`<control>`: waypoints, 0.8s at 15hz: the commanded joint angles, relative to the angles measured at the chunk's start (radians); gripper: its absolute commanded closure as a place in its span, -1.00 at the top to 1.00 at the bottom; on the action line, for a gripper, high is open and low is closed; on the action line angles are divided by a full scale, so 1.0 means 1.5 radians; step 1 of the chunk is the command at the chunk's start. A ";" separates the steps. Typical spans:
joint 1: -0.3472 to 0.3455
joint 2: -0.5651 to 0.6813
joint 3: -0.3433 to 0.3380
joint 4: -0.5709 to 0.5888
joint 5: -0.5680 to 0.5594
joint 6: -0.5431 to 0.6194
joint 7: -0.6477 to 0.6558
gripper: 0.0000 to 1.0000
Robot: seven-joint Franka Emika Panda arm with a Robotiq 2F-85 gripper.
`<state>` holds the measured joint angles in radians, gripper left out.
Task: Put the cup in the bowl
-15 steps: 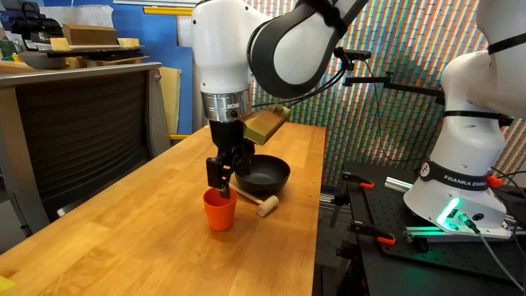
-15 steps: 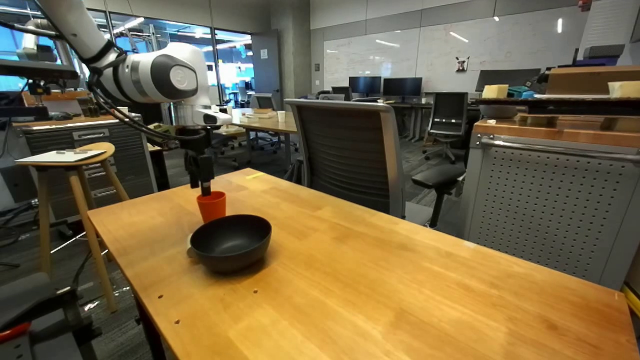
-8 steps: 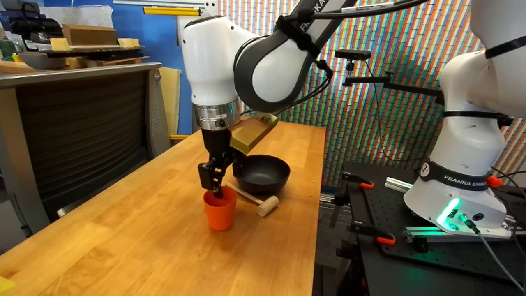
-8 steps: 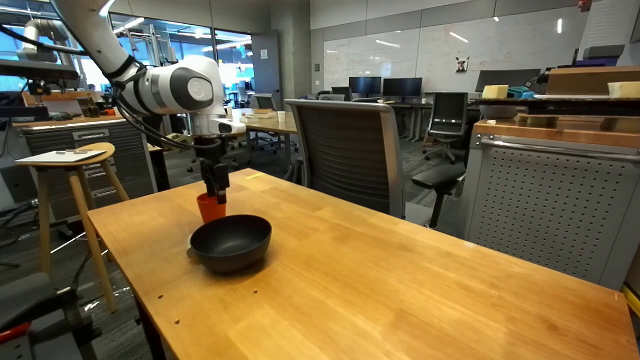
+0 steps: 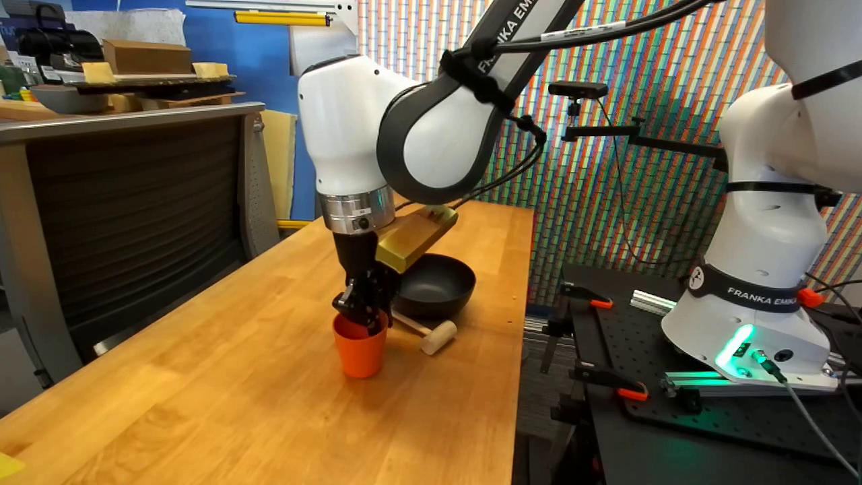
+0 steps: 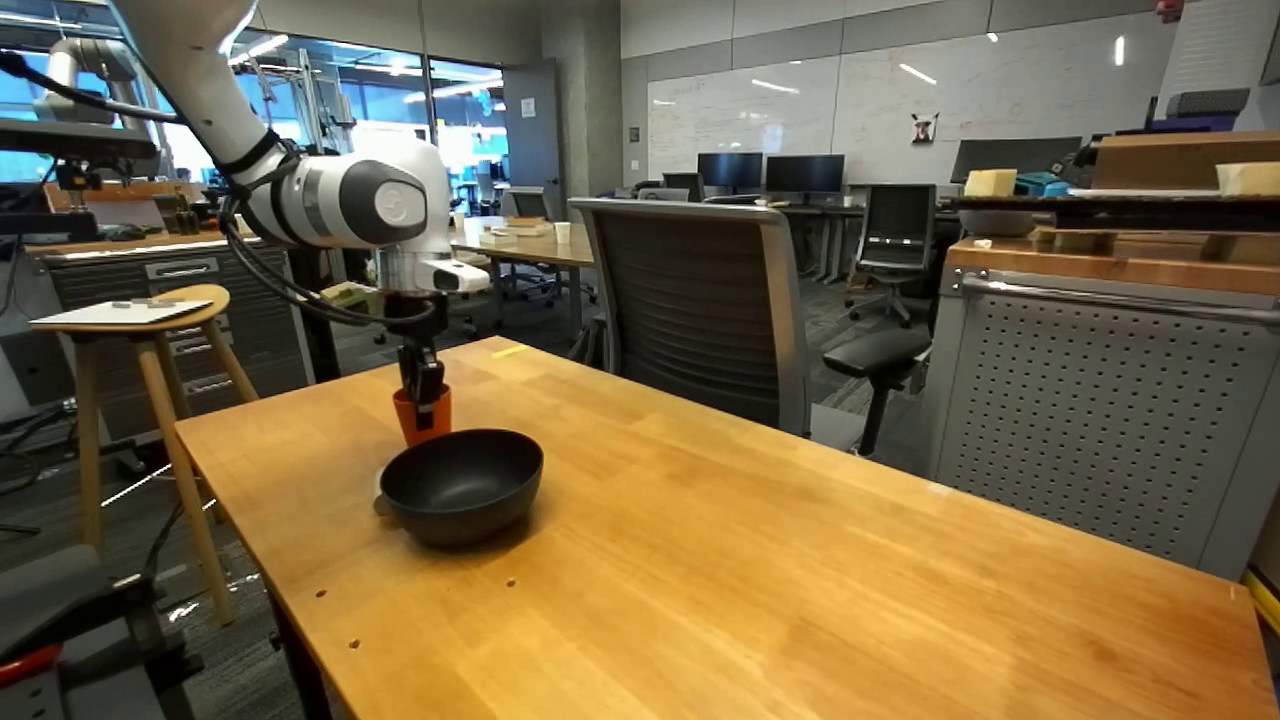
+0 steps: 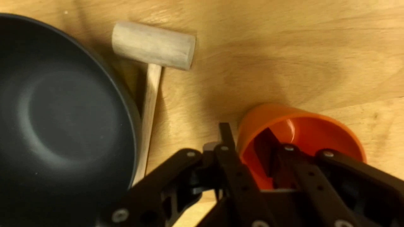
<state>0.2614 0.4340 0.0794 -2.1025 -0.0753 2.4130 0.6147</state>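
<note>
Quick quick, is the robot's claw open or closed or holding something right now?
Gripper: how far closed, and whether it's moving, can't be told; in the wrist view it straddles the wall of the cup, but it isn't pinching that wall.

Mallet (image 7: 150, 94) between cup (image 7: 306, 130) and bowl (image 7: 71, 118)

Arm: glossy white shell (image 5: 337, 128), smoothly rounded. Oval side cap (image 5: 441, 158), also white, ringed by a dark grey surround (image 5: 390, 155). Forearm strip (image 5: 510, 30) dark, white lettering, crossed by black straps (image 5: 478, 77). Black cables (image 5: 528, 44) run alongside, a white label (image 5: 586, 31) on one. Wrist collar (image 5: 340, 214): bright silver, small pale tag (image 5: 361, 211), black knob (image 5: 363, 223). Box-shaped housing (image 5: 412, 242): gold-coloured. Hand (image 7: 246, 143): black, slim bar linkages, silver screw heads (image 7: 120, 215). Base (image 5: 700, 337): white; black band (image 5: 727, 289) printed FRANKA EMIKA; round white logo (image 5: 696, 277); glowing green light strip (image 5: 735, 345).
</note>
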 commanded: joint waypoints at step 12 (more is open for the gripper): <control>0.028 -0.233 -0.080 -0.111 -0.240 -0.024 0.284 -0.91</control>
<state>0.3127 0.2053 -0.0159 -2.1837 -0.2946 2.4165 0.8799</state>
